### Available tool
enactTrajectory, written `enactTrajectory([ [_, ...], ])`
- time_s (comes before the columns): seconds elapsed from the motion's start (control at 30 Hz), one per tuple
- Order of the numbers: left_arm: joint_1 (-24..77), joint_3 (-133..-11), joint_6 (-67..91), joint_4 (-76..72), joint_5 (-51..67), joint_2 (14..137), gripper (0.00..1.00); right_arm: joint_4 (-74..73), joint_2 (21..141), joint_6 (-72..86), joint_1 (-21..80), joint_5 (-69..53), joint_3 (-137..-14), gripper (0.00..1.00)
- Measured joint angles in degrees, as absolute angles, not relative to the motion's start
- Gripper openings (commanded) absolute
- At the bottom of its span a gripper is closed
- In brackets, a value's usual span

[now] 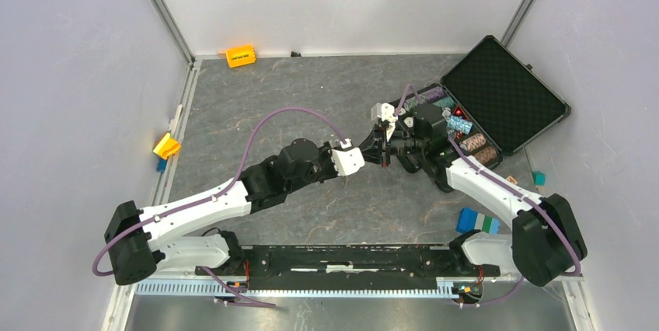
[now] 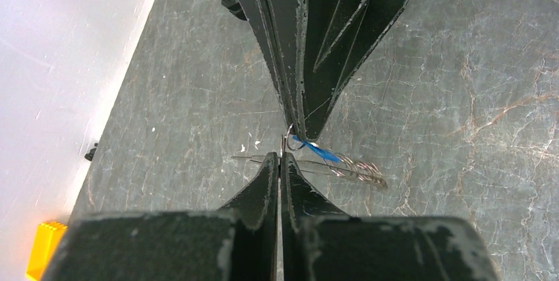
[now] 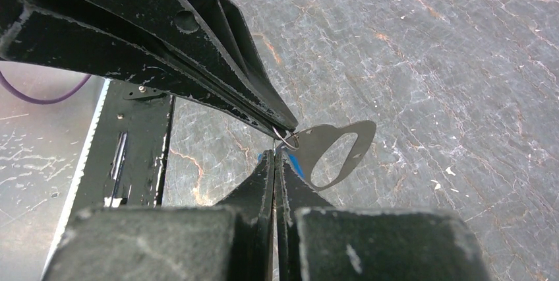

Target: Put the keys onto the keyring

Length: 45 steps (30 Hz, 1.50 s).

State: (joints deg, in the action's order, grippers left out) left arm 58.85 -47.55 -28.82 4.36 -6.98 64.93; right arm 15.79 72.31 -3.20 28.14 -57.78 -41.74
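My two grippers meet tip to tip above the middle of the grey table. The left gripper (image 1: 371,157) (image 2: 280,156) is shut on a thin flat silver key, seen edge-on as a fine line (image 2: 343,167). In the right wrist view the key (image 3: 337,144) shows a large oval hole. The right gripper (image 1: 386,149) (image 3: 275,156) is shut on a small wire keyring (image 3: 287,138) (image 2: 289,141) with a blue tag (image 2: 318,150) (image 3: 294,163). The ring sits at the key's edge, between both sets of tips. I cannot tell whether it is threaded through.
An open black case (image 1: 503,92) with poker chips lies at the back right. An orange block (image 1: 240,55) is at the back wall and a yellow one (image 1: 166,145) at the left edge. A blue-green block (image 1: 476,221) and a small teal block (image 1: 538,179) lie near the right arm.
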Motion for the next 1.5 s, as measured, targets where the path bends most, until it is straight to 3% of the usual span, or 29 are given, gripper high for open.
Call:
enactTrajectory([
  [1.5,58.85,-47.55,-28.77,4.64,-5.41,64.66,0.02,14.04,72.97,-4.84,28.88,-56.95,-41.76,0.0],
])
